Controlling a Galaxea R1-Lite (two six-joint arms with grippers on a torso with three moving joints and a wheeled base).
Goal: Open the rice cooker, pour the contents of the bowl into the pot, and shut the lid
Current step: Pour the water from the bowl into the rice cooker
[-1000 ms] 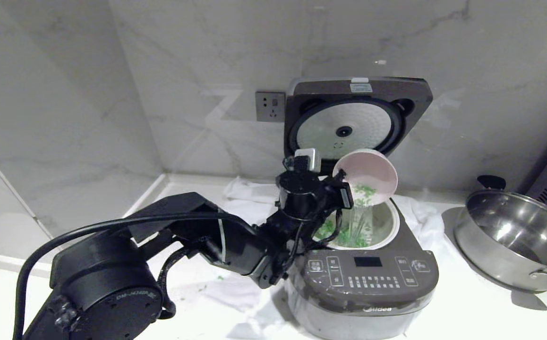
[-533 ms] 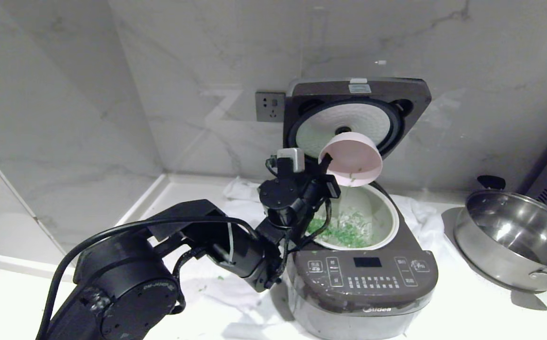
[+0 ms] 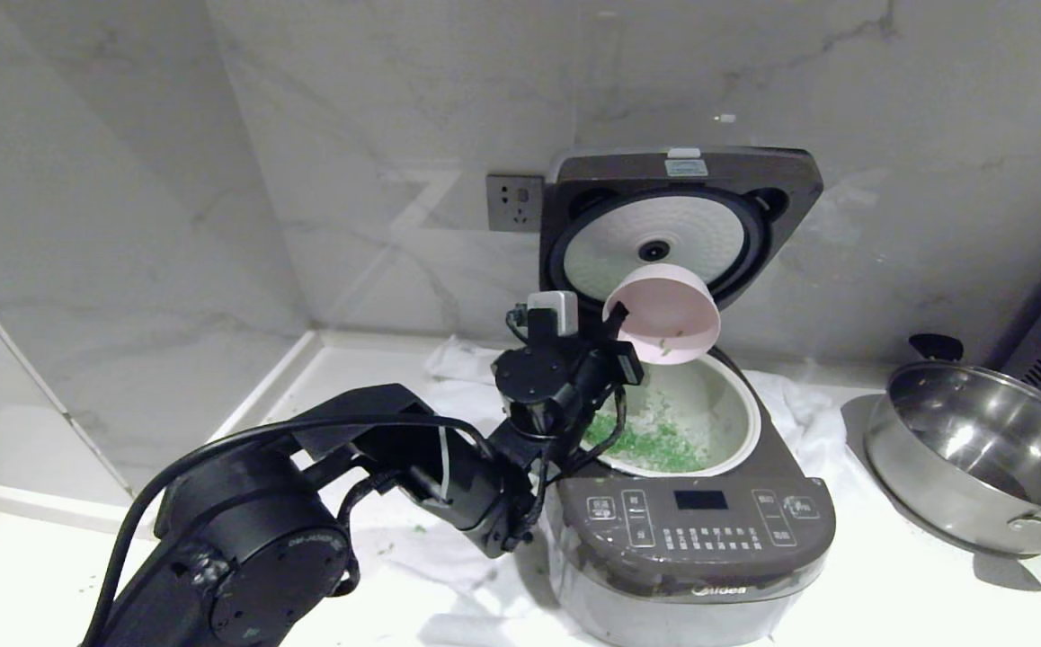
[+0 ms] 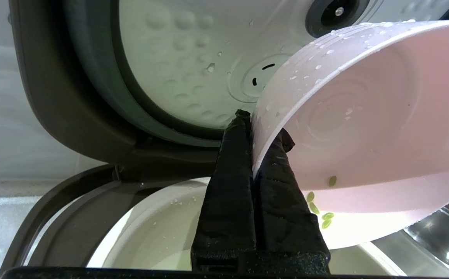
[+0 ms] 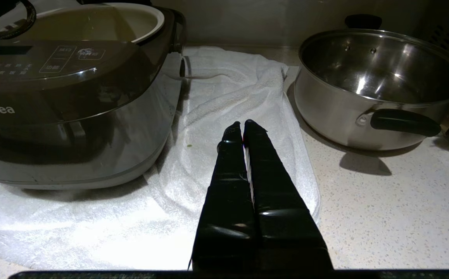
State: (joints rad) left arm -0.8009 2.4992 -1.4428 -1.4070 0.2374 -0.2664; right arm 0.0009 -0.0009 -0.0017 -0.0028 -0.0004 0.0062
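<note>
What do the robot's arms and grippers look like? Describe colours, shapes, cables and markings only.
The left arm is matt black, with a round joint housing bearing small pale lettering and a thick black cable looping along it. A small pale grey box sits at its wrist. Both the left gripper and the right gripper have long, tapering black fingers.

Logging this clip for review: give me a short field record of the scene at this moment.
lid: open, upright
bowl: tipped above the pot, nearly empty, a few green bits stuck inside
left gripper: shut on the bowl rim
pot: holds the green contents
right gripper: shut, idle above the white towel
steel pan: right of the rice cooker
</note>
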